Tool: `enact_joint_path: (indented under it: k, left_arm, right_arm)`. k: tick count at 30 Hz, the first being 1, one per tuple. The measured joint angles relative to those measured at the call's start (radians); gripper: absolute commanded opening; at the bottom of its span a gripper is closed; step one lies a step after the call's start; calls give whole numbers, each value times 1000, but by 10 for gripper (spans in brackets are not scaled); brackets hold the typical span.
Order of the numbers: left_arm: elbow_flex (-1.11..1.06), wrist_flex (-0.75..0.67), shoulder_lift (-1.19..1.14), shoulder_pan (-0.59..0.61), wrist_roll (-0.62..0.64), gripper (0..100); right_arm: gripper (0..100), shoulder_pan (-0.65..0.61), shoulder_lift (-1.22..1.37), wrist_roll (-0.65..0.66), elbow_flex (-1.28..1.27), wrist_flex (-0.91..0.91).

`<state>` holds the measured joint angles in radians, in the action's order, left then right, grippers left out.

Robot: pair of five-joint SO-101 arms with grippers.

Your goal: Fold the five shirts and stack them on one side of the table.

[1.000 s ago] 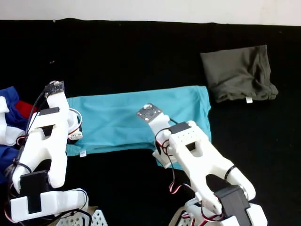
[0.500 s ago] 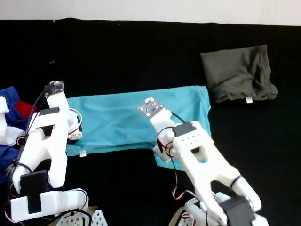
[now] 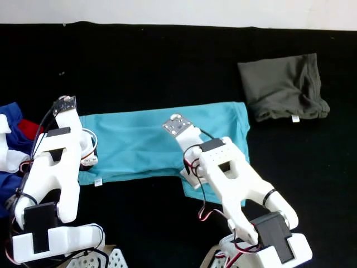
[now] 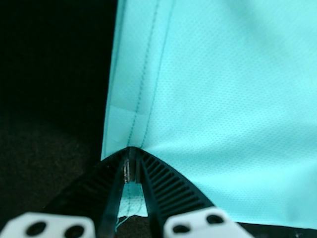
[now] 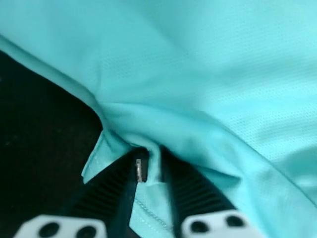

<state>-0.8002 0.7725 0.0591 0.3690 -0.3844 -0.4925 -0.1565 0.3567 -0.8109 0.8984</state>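
Observation:
A teal shirt (image 3: 150,139) lies spread across the middle of the black table, folded into a long strip. My left gripper (image 4: 132,171) is shut on the shirt's left hemmed edge (image 4: 133,114), and in the high view that arm (image 3: 56,167) stands at the shirt's left end. My right gripper (image 5: 148,171) is shut on a bunched fold of the teal shirt (image 5: 208,84) at its near edge, where the right arm (image 3: 223,173) covers the cloth. A folded dark olive shirt (image 3: 284,86) rests at the far right.
A heap of blue, red and white garments (image 3: 12,145) lies at the left edge, partly behind the left arm. The black table (image 3: 139,61) is bare along the back, and its far edge meets a pale wall.
The right arm shifted slightly over the shirt's near edge, away and back, and the teal cloth under it is a little more bunched. The left arm has kept still.

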Motion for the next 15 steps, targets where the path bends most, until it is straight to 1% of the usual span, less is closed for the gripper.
enact_joint_path:
  k: [3,7,15]
  left_arm:
    - [0,0,0,0,0,8]
    - [0,0,0,0,0,8]
    - [0,0,0,0,0,8]
  right_arm:
    - [5,17,-6,0,0,0]
    - [5,48,-97,0,0,37]
    - [5,52,-331,8,0,227]
